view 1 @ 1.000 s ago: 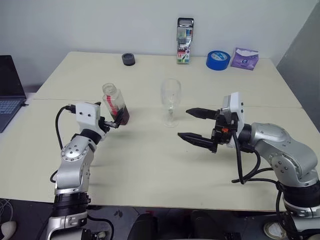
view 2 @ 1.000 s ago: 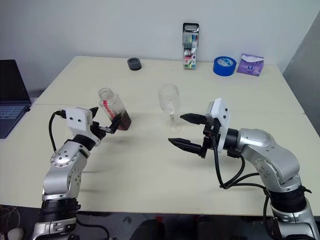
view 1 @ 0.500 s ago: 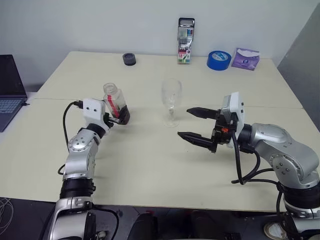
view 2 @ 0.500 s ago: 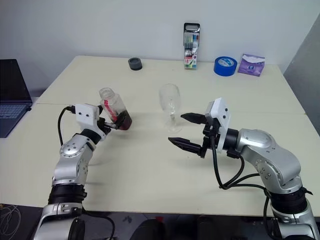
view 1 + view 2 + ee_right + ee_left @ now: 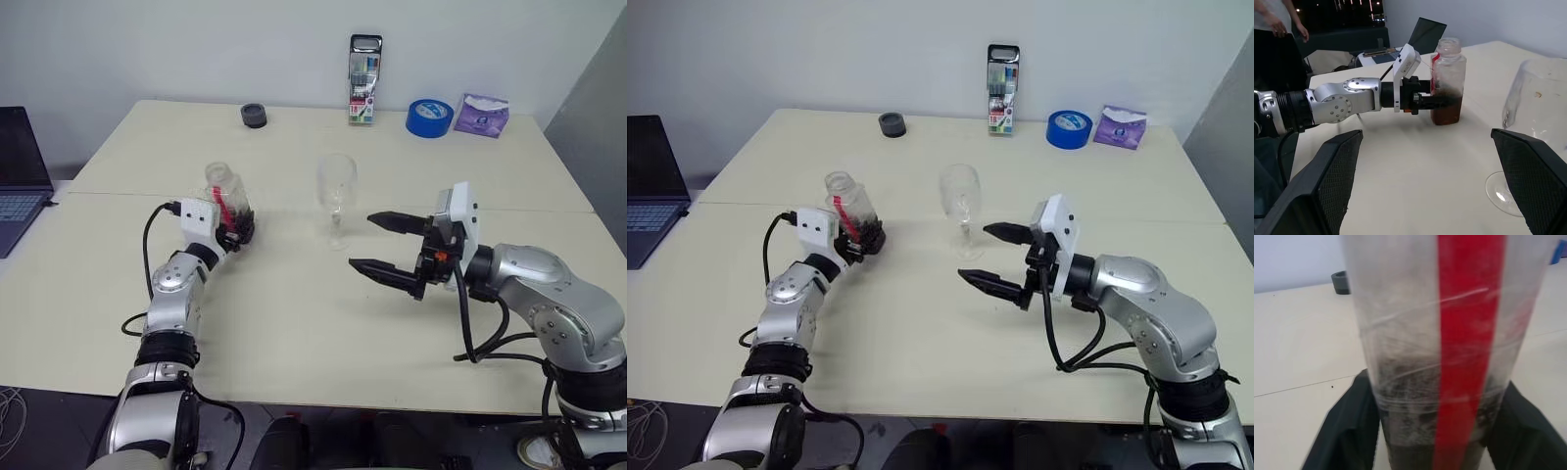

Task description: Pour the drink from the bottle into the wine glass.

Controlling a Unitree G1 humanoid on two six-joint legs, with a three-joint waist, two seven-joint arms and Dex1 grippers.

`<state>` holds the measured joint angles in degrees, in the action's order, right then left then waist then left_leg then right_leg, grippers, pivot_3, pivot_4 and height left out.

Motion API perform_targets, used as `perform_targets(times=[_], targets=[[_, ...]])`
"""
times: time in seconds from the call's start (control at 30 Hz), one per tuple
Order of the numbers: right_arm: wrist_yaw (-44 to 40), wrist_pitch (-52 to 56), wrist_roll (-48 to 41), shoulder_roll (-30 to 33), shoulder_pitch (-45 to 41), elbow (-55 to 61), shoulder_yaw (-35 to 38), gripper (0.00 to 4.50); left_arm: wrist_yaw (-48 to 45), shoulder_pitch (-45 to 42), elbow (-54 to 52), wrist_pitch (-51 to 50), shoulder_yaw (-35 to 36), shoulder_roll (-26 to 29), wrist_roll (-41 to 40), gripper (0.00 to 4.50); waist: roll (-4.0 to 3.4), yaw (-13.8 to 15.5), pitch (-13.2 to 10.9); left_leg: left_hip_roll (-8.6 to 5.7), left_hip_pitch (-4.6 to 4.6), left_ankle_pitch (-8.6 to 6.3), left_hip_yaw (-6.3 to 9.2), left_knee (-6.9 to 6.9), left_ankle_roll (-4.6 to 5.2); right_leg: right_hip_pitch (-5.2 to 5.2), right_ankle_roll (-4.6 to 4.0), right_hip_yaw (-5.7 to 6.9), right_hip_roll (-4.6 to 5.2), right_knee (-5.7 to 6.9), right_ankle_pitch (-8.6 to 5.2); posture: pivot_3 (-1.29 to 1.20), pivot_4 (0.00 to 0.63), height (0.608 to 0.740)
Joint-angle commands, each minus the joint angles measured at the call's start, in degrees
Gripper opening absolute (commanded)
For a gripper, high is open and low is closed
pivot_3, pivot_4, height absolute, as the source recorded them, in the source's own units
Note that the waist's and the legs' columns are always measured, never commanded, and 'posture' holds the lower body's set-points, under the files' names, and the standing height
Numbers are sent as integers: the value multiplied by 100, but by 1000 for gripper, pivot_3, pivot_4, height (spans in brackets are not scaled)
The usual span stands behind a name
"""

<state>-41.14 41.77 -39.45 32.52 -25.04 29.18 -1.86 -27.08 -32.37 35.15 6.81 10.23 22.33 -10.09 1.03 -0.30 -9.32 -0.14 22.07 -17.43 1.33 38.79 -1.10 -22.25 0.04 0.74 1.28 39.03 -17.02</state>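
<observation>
The bottle point(image 5: 224, 194) is clear plastic with a red strip and an open mouth, and stands nearly upright left of the wine glass point(image 5: 335, 192). The dark reddish-brown drink point(image 5: 1446, 110) fills only its bottom part. My left gripper point(image 5: 238, 231) is shut on the bottle's lower part, with a black finger point(image 5: 1344, 431) on each side. The empty wine glass stands on its foot mid-table, apart from both grippers. My right gripper point(image 5: 361, 241) hovers open to the right of the glass, pointing at it, with nothing between its fingers point(image 5: 1334, 181).
A marker box point(image 5: 363, 80), a blue tape roll point(image 5: 428, 117), a purple pack point(image 5: 479, 114) and a small black round thing point(image 5: 254, 116) sit along the far edge. A laptop point(image 5: 20, 176) lies at far left. A person point(image 5: 1276, 29) stands beyond the table.
My left arm has stretched forward and sunk, bringing the gripper around the standing bottle. The right arm and the wine glass have not moved.
</observation>
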Motion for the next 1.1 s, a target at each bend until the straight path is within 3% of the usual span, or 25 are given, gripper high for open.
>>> perform_targets(times=[0.03,0.27,0.47,0.9,1.1], targets=[[39,-131,-13,-1,40,292,81,4500,-38,-126,8,183,-1,53,33,1703,0,0,0,0,0,0,0,0,0,0,0,0,0,0,0,0,150,740],[256,-211,88,-49,-34,295,174,4500,-96,-169,-495,-9,-162,343,235,1680,2,-1,-1,0,0,0,0,0,0,-1,0,0,0,2,0,0,150,740],[415,-416,255,-195,-167,44,176,4500,-558,-810,-745,-152,-617,918,677,1680,4,5,-2,-3,6,2,4,3,-3,-4,0,3,0,3,0,0,150,740],[707,-846,676,-639,-540,-625,229,4500,-1120,-2292,-29,749,-1534,1261,1658,1680,4,0,-2,-8,19,9,2,4,-15,-15,0,1,1,3,0,0,150,740],[799,-931,747,-722,-491,-616,236,4500,-1100,-2832,687,1527,-1877,1444,2183,1680,4,-3,-2,-11,91,14,-3,21,-23,-95,1,-3,3,28,1,0,150,740]])
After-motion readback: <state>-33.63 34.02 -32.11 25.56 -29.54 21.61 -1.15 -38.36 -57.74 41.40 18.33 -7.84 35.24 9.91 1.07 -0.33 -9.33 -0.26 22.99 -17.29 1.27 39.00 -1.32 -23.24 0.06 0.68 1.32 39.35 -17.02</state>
